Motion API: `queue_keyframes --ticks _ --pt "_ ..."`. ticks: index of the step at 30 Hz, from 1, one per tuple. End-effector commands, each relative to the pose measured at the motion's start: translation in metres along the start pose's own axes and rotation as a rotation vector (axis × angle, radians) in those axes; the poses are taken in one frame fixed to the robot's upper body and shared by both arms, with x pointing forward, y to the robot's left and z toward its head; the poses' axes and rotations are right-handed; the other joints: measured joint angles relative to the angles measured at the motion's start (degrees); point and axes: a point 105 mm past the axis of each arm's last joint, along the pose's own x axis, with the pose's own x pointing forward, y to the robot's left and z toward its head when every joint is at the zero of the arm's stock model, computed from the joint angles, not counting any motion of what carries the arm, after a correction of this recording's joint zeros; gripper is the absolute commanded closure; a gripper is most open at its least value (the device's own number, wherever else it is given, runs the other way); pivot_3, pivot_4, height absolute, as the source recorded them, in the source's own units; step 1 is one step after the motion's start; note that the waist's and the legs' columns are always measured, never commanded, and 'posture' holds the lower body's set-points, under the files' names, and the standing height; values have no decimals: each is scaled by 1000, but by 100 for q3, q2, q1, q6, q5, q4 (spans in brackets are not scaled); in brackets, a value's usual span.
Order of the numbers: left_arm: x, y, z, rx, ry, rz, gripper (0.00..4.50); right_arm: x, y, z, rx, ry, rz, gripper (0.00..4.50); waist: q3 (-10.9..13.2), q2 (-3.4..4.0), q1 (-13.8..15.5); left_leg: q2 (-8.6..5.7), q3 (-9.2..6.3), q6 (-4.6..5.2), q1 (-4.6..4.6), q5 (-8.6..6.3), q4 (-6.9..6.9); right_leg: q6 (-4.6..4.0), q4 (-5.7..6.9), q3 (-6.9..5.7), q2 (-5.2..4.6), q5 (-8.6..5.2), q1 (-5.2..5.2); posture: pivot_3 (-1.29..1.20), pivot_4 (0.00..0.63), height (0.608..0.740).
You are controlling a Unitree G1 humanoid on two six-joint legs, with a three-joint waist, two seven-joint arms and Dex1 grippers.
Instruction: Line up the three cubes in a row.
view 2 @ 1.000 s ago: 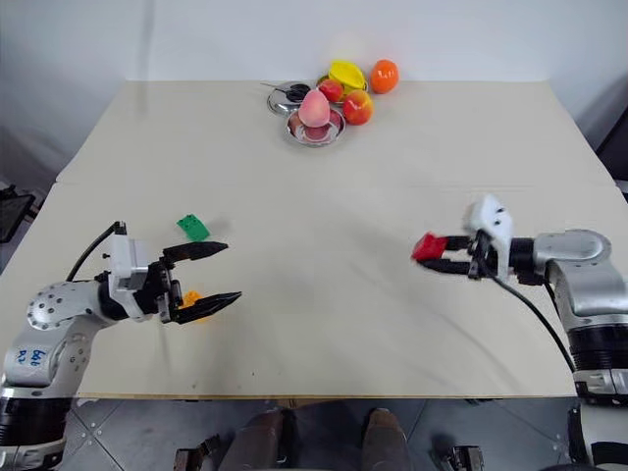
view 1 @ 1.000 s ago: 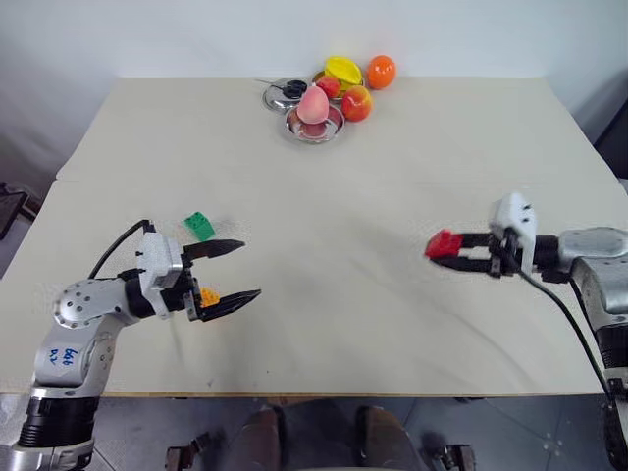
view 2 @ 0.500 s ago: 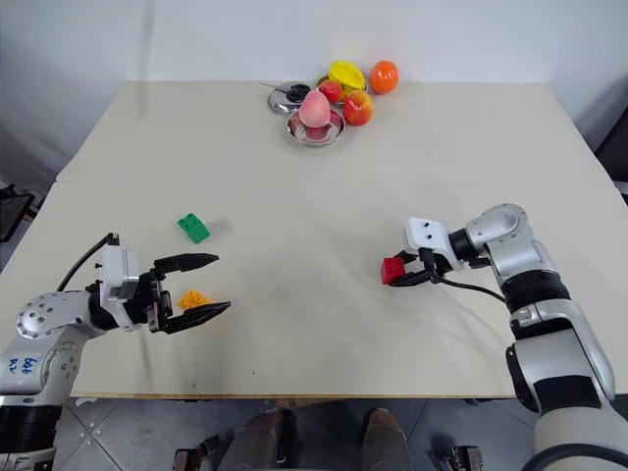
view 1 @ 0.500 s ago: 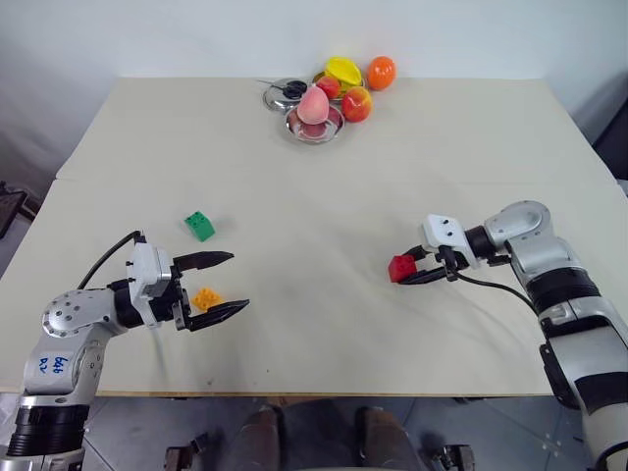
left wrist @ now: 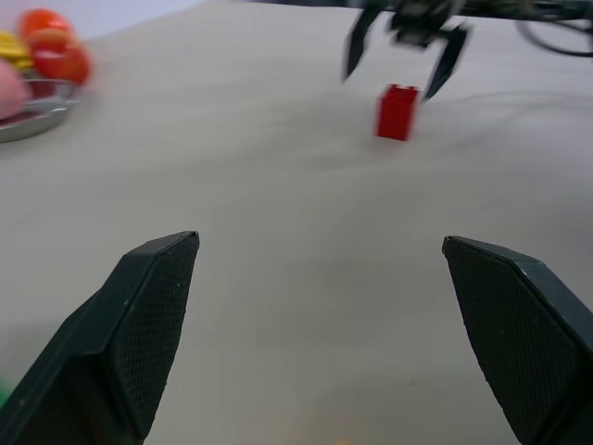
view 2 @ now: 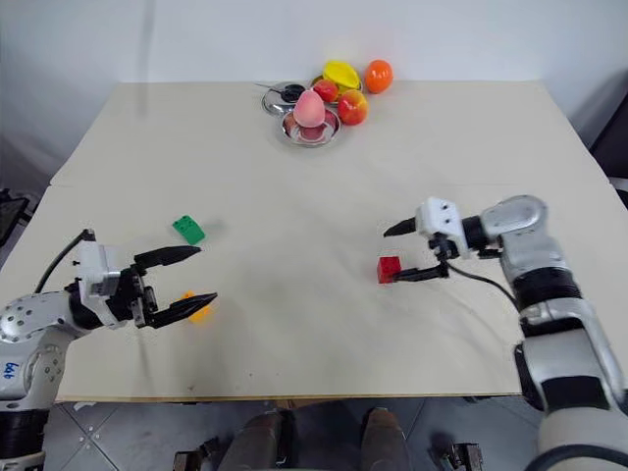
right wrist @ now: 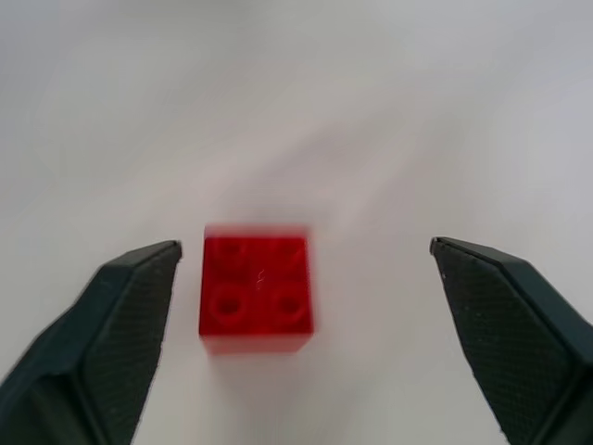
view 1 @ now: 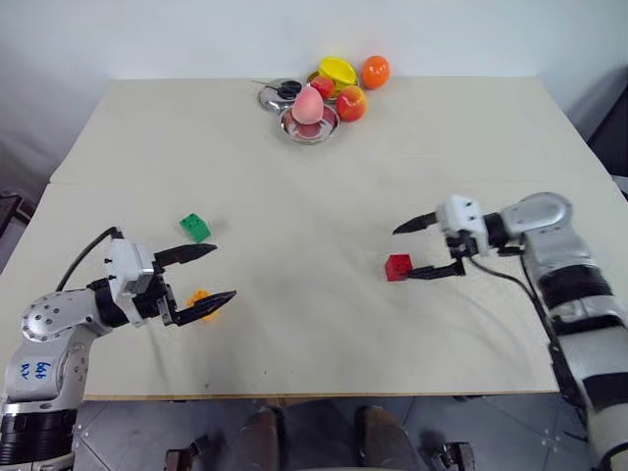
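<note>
The red cube (view 1: 398, 267) sits on the table, studs up, right of centre. My right gripper (view 1: 404, 252) hovers just over it, open, one finger on each side and touching neither; the right wrist view shows the red cube (right wrist: 257, 292) free between the fingers. The green cube (view 1: 195, 227) lies on the left side of the table. Nearer the front edge, the orange-yellow cube (view 1: 201, 295) is partly hidden behind the lower finger of my left gripper (view 1: 224, 271), which is open and holds nothing. The left wrist view looks across to the red cube (left wrist: 397, 112).
At the back of the table stand small metal bowls (view 1: 309, 126) with toy fruits, among them a pink peach (view 1: 308, 102) and an orange (view 1: 374, 71). The table's front edge (view 1: 294, 396) runs close below both arms.
My right gripper carried the red cube leftwards and down to the table, then opened and let it go. My left gripper drew back a little to the left, uncovering more of the orange-yellow cube.
</note>
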Motion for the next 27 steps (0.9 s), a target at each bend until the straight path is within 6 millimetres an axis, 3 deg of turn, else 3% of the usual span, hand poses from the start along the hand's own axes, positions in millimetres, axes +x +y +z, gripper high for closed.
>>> queue_keyframes --ticks 1,4,9,13,15,19,24,27 --pt "-33 17 9 -5 -36 185 0 -23 24 33 -35 -178 52 40 0 -1 15 1 -1 -2 0 -3 -1 0 -6 -3 0 0 3 0 150 740" --pt "-79 20 -11 -42 21 375 0 -31 40 37 78 -301 24 40 -1 -5 -14 2 3 1 6 -14 2 0 -11 -5 0 0 12 0 150 740" --pt "-142 12 -39 -135 86 624 0 -25 76 24 123 -321 2 40 0 -10 20 11 25 3 15 -23 2 0 -16 -2 0 -1 7 0 150 740" --pt "-170 -3 -57 -189 144 702 0 -21 85 23 144 -356 -58 40 -2 -19 85 12 33 13 15 -44 29 -1 -27 5 0 -1 10 0 150 740" --pt "-171 -7 -60 -195 148 704 0 -20 86 26 145 -372 -74 40 -2 -19 131 14 38 13 16 -51 40 -2 -26 9 0 0 9 0 150 740" --pt "-153 -3 -58 -186 127 674 0 -19 84 28 139 -376 -93 40 -5 -23 224 19 36 10 14 -64 67 -4 -20 9 1 1 12 0 150 740" --pt "-105 20 -51 -126 77 557 0 -18 80 26 144 -369 -110 40 -7 -27 318 22 38 15 12 -78 92 -5 -14 7 5 2 19 0 150 740" --pt "-72 44 -46 -121 55 480 0 -18 78 25 149 -365 -122 40 -11 -33 295 22 38 13 12 -77 92 -5 -9 7 7 3 17 0 150 740"
